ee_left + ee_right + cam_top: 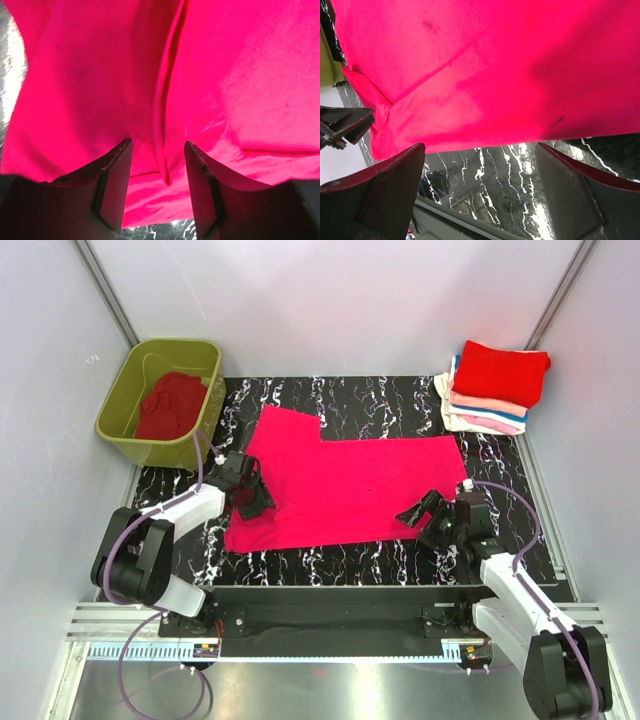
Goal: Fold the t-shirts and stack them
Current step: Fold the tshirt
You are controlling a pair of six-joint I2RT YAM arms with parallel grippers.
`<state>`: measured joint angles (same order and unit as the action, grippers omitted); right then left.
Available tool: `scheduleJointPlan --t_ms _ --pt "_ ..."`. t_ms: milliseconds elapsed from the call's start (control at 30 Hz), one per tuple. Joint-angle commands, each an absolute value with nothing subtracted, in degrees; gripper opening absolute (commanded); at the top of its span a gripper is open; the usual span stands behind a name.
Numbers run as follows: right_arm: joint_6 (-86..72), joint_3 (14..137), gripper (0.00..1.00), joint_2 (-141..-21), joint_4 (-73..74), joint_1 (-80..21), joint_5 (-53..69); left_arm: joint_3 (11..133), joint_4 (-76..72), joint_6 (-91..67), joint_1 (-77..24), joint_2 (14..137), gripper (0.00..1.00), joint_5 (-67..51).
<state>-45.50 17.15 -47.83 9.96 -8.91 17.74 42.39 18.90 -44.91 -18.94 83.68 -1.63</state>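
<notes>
Black marbled table (pixel 330 565), magenta t-shirt (pixel 350 485) spread flat at its centre, olive tub (pixel 120 425) far left with red tee (pixel 170 405) heaped inside, folded t-shirts (pixel 495 385) stacked far right, left gripper (pixel 258 502) half-opened astride the shirt's left fold, right gripper (pixel 418 523) spread wide, nothing held, at the near-right hem.

**Where everything's sitting right now**

One t-shirt (pixel 350 485) lies spread out in the middle of the table (pixel 400 395). The tub (pixel 118 420) sits at the back-left corner with a bunched-up shirt (pixel 170 405) in it. The folded stack (pixel 495 390) is back right. The left gripper (pixel 258 502) is at the spread shirt's left edge, and the right gripper (pixel 412 518) is at its near-right edge.
</notes>
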Motion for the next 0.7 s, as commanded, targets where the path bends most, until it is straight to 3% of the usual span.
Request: scheduleJointPlan --t_ms 0,133,267,433,667 --pt "-45.53 18.19 0.98 -48.61 5.36 -9.32 19.34 45.61 15.03 -45.26 -19.6 84.81 0.51 -0.09" --pt "-45.61 17.84 0.98 -47.81 5.27 -9.32 19.34 46.75 14.85 -45.18 -19.86 86.22 0.49 1.22" --pt "-45.53 17.93 0.98 -48.6 5.01 -9.32 19.6 47.99 14.94 -45.18 -20.13 87.1 0.37 1.23" --pt "-45.53 18.11 0.97 -50.01 4.57 -9.32 19.86 50.09 15.12 -44.74 -20.39 88.33 0.02 1.05" --pt "-45.53 18.19 0.98 -50.71 4.13 -9.32 19.86 53.87 17.13 -45.0 -20.48 90.52 0.0 1.58"
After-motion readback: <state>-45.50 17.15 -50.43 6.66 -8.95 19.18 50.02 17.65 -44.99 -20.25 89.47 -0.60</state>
